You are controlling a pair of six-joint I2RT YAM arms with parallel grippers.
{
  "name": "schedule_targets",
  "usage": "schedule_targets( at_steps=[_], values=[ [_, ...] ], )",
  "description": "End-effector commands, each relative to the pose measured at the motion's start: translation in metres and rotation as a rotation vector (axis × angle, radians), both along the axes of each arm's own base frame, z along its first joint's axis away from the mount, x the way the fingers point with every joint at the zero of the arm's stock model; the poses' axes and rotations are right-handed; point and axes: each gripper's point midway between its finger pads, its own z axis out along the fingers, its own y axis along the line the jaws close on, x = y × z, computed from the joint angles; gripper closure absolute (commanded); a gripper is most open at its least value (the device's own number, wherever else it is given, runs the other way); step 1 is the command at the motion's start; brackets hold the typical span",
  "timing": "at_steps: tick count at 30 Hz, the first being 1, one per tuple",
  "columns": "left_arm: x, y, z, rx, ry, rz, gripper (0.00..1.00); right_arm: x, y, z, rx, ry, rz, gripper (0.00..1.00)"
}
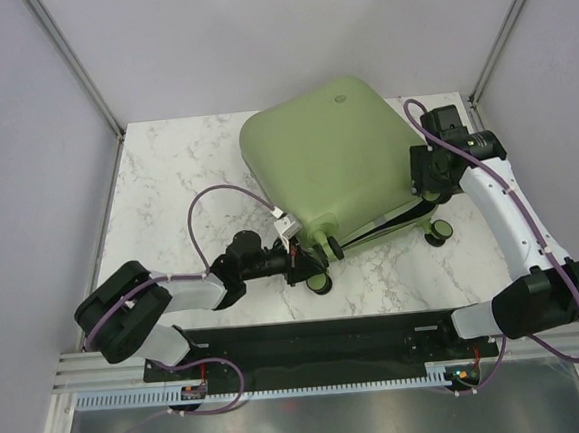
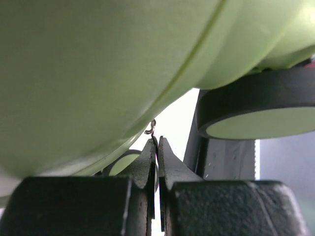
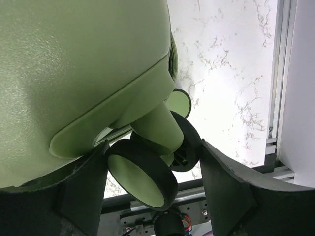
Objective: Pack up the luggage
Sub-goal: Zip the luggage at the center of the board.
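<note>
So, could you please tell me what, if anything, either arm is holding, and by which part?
The left fingers pinch a metal zipper pull on the luggage; the right fingers are closed on a caster wheel assembly.

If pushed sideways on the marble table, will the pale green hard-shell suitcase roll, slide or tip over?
The pale green hard-shell suitcase lies flat with its black-and-green caster wheels sticking out sideways, so it would probably slide rather than roll. Its broad, low rest makes tipping unlikely. The smooth rounded shell looks stiff but slippery to pinch.
</note>
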Motion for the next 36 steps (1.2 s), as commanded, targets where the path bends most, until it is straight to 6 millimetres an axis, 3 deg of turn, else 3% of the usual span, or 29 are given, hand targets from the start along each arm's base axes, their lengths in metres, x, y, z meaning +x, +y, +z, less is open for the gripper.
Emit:
schedule_targets(
  at_steps=[1, 4, 14, 22, 26, 28, 30, 31, 36],
  values=[
    [-0.036, -0.025, 0.044, -0.191, 0.024, -0.126, 0.98, 0.016, 0.038, 0.020, 0.163, -0.138, 0.017, 1.00],
    [-0.028, -0.024, 0.048, -0.230, 0.029, -0.068, 0.98, 0.010, 0.041, 0.011, 0.172, -0.120, 0.007, 1.00],
    [0.001, -0.004, 0.019, -0.170, 0.073, 0.128, 0.98, -0.014, 0.060, -0.011, 0.219, -0.087, -0.016, 1.00],
    [0.030, 0.031, 0.015, -0.108, 0.034, 0.258, 0.98, -0.039, 0.082, -0.026, 0.283, -0.040, -0.044, 1.00],
    [0.047, 0.058, 0.011, -0.082, 0.015, 0.357, 0.98, -0.048, 0.104, -0.028, 0.320, -0.037, -0.047, 1.00],
    [0.049, 0.070, 0.002, -0.046, 0.006, 0.392, 0.98, -0.049, 0.113, -0.027, 0.342, -0.040, -0.071, 1.00],
    [0.055, 0.077, 0.014, -0.082, -0.041, 0.438, 0.98, -0.048, 0.125, -0.027, 0.348, -0.047, -0.065, 1.00],
    [0.052, 0.082, 0.010, -0.088, -0.041, 0.451, 0.98, -0.047, 0.133, -0.024, 0.361, -0.052, -0.060, 1.00],
    [0.043, 0.086, 0.026, -0.180, -0.071, 0.450, 0.98, -0.034, 0.147, -0.022, 0.358, -0.044, -0.042, 1.00]
  ],
)
